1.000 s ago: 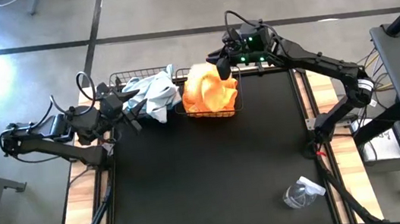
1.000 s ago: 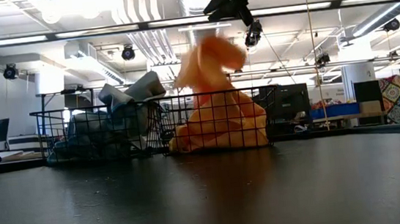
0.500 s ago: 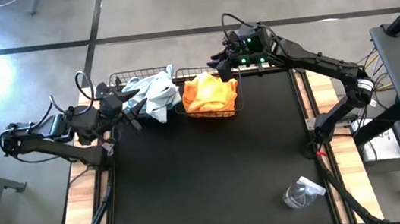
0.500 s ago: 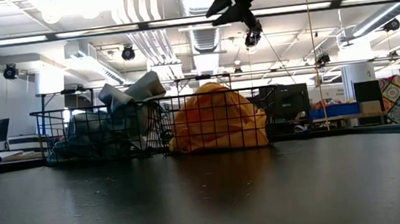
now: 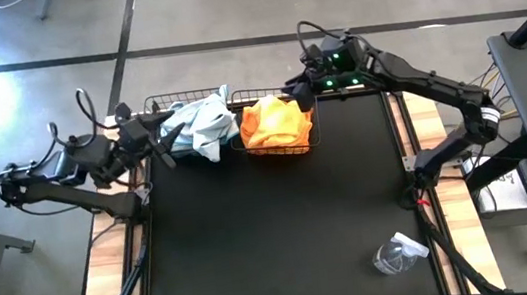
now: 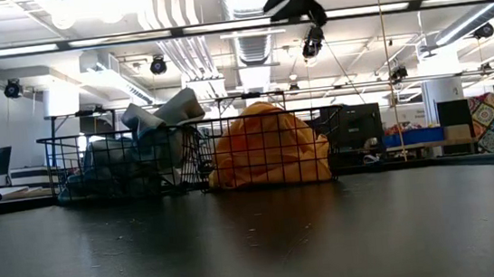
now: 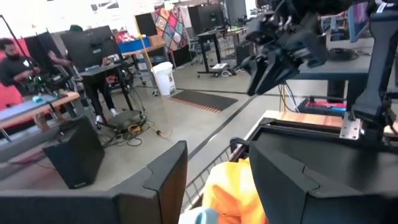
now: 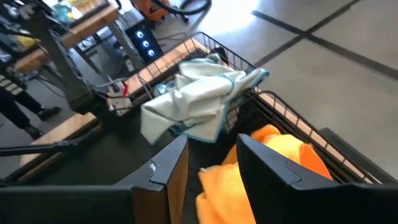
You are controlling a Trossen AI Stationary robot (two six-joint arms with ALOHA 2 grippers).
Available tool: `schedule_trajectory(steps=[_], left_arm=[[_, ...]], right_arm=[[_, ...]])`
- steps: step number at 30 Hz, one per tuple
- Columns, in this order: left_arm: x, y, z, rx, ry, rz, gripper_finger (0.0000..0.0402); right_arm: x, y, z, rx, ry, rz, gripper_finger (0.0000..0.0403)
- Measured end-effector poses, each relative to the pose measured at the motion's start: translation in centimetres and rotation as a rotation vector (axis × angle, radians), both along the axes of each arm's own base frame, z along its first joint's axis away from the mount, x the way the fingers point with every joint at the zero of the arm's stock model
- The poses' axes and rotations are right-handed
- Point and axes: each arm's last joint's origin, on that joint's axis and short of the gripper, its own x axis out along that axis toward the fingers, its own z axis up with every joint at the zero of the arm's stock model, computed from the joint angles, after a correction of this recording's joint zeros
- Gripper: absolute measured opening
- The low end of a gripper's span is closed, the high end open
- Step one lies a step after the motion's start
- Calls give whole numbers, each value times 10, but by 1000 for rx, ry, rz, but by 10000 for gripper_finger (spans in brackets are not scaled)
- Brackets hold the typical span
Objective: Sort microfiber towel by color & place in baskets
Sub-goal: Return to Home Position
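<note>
Orange towels (image 5: 276,124) lie heaped in the right wire basket (image 5: 314,133); in the low view the heap (image 6: 270,145) rises a little over the rim. Pale blue-grey towels (image 5: 198,125) fill the left basket (image 5: 153,106), and one corner hangs over its near rim. My right gripper (image 8: 212,168) is open and empty, high above the orange heap (image 8: 273,162). My left gripper (image 7: 217,180), also open and empty, hovers at the left basket's left end (image 5: 160,140).
A clear plastic spray bottle (image 5: 397,252) lies on the black table near its right near corner. The wide dark table top (image 5: 273,227) in front of the baskets holds nothing else. People stand at desks in the room behind, seen in the left wrist view.
An orange towel that hung blurred under my right gripper has dropped into the right basket and settled on the heap. My right gripper has shifted a little toward the table's right. My left gripper has drawn back slightly toward the table's left far corner.
</note>
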Motion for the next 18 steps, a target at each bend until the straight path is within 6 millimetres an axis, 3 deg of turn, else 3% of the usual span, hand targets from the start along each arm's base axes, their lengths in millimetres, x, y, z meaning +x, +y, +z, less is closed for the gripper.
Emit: schedule_trajectory(steps=[8, 18], left_arm=[[-21, 3, 27, 41, 93, -8, 158], [-51, 7, 29, -23, 271, 9, 158]], right_arm=[[-20, 19, 24, -13, -82, 6, 130], [-40, 41, 35, 29, -67, 31, 130]])
